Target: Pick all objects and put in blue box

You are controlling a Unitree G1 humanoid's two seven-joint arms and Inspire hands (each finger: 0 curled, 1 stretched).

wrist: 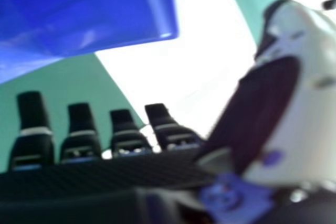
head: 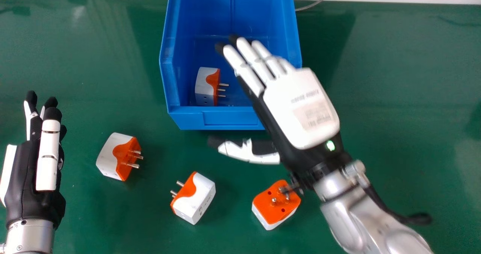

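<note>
no words or numbers can be read. in the head view, right of centre, a label (head: 315,115) on the back of the right hand (head: 297,100) is blurred; marks on the lower-centre plug adapter (head: 199,197) are too small.

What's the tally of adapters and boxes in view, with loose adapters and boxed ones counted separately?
Loose white-and-orange adapters on the green table: 3
Adapter inside the blue box: 1
Blue box: 1
Total: 5
</note>
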